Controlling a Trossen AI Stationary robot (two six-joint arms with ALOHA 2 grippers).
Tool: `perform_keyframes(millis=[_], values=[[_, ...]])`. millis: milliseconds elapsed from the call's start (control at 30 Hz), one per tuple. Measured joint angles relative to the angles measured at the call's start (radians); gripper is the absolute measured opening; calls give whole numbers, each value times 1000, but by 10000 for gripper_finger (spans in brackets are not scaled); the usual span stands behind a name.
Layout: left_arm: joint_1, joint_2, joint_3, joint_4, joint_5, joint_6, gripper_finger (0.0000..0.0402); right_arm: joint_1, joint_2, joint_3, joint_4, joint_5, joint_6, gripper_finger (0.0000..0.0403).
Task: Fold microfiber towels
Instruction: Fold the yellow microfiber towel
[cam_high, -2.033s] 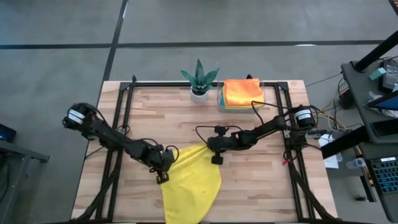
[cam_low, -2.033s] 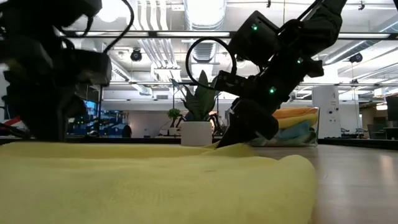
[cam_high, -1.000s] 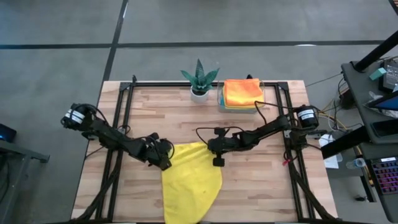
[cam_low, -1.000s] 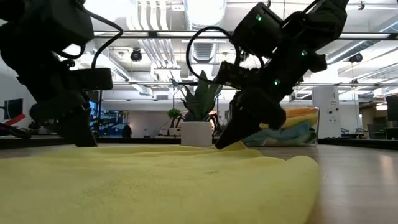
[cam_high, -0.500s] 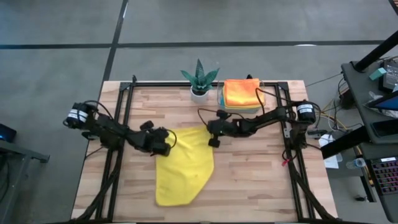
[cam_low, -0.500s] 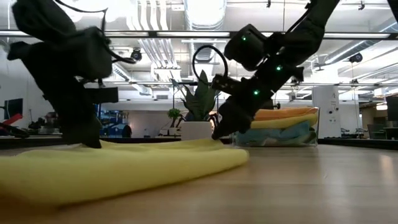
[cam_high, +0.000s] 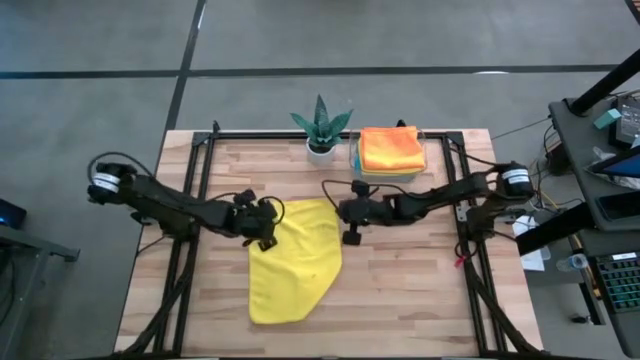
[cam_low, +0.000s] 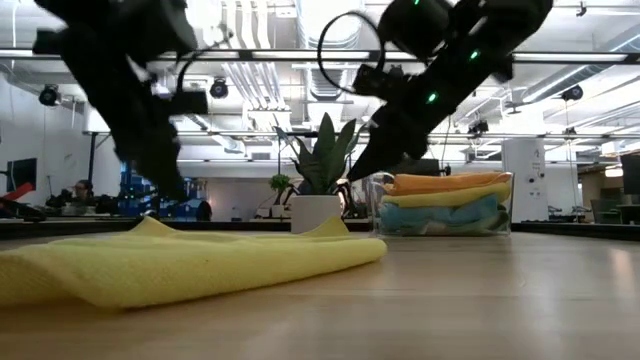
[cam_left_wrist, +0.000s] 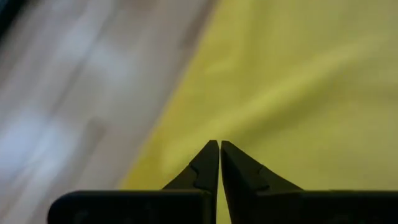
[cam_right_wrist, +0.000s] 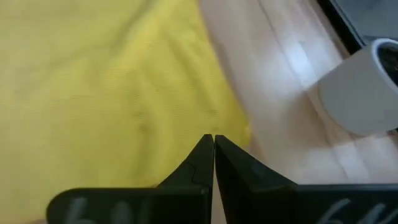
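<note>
One yellow microfiber towel (cam_high: 293, 264) is laid flat on the wooden table (cam_high: 400, 290), occupying the near-centre of the top and tapering toward the near edge in the high view; in the low view the same cloth (cam_low: 190, 265) is seen as a low rumpled layer with a rounded fold at its right end. At the towel's far left corner the left gripper (cam_high: 266, 222) is positioned, its fingers pressed fully together; in the left wrist view the closed tips (cam_left_wrist: 219, 152) are seen directly above yellow fabric, with nothing visibly pinched between them (contact with the cloth cannot be judged). At the towel's far right corner the right gripper (cam_high: 350, 222) is held, likewise clenched shut; in the right wrist view its tips (cam_right_wrist: 212, 144) are seen above the cloth's edge, where fabric meets bare wood, and no cloth is seen caught in them. In the low view both grippers are seen raised above the towel, the left (cam_low: 172, 185) and the right (cam_low: 358, 172), each clear of the fabric. Farther back, at the table's far edge, a spiky green potted plant (cam_high: 321, 128) in a white pot is recorded, and just beside it a clear plastic tray (cam_high: 355, 160) is stationed, in which folded towels are stacked: orange (cam_high: 390, 148) uppermost, with yellow and blue layers (cam_low: 445, 212) seen beneath in the low view.
</note>
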Motion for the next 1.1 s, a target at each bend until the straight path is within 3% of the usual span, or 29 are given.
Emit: perform_keyframes(millis=[133, 300, 467, 633, 800, 1000, 1100], values=[[-78, -44, 57, 11, 84, -5, 2, 75, -31, -5, -54, 0, 38, 8], [-223, -17, 160, 16, 99, -102, 0, 176, -40, -24, -59, -2, 83, 8], [-378, 76, 303, 15, 189, -301, 0, 271, -22, -27, -66, -3, 144, 8], [-508, 226, 457, 16, 191, -417, 0, 355, -12, -28, -61, -3, 138, 9], [-530, 386, 555, 57, 84, -407, 1, 409, 23, -30, 1, 0, 151, 9], [-459, 512, 601, 125, 196, -386, 52, 444, 67, -31, 48, 2, 209, 9], [-448, 557, 611, 151, 200, -422, 95, 491, 78, -39, 46, 71, 217, 9]])
